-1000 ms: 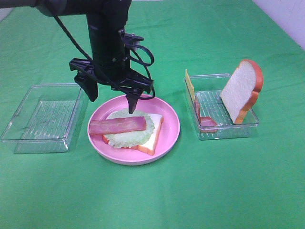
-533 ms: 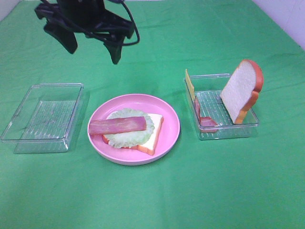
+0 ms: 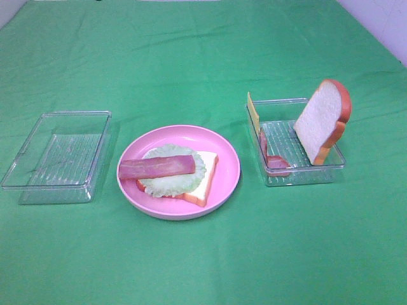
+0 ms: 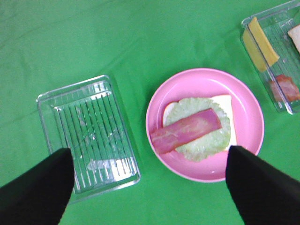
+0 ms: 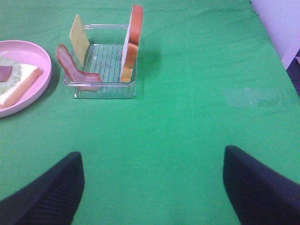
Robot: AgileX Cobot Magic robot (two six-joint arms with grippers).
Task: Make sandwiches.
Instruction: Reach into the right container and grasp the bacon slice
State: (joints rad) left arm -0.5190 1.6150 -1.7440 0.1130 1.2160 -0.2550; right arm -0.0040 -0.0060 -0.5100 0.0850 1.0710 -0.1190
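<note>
Your left gripper [image 4: 149, 151] and right gripper [image 5: 152, 152] both gape wide, empty. Mid-frame, your round pink plate [image 3: 227, 183] holds a white bread slice [image 3: 206, 173], pale green lettuce leaf [image 3: 166, 184], pink-red bacon strip [image 3: 156, 167].

Left gripper [image 4: 149, 152]: we note it spread wide, its two dark fingers [image 4: 40, 187] showing only as tips at opposite edges of the wrist view. It holds nothing and is raised well above the bench, facing down at a clear tilt.

Right gripper [image 5: 152, 152]: we log the same wide spread, its dark fingers [image 5: 262, 187] far apart. It grips nothing and is pitched forward across the bench.
</note>
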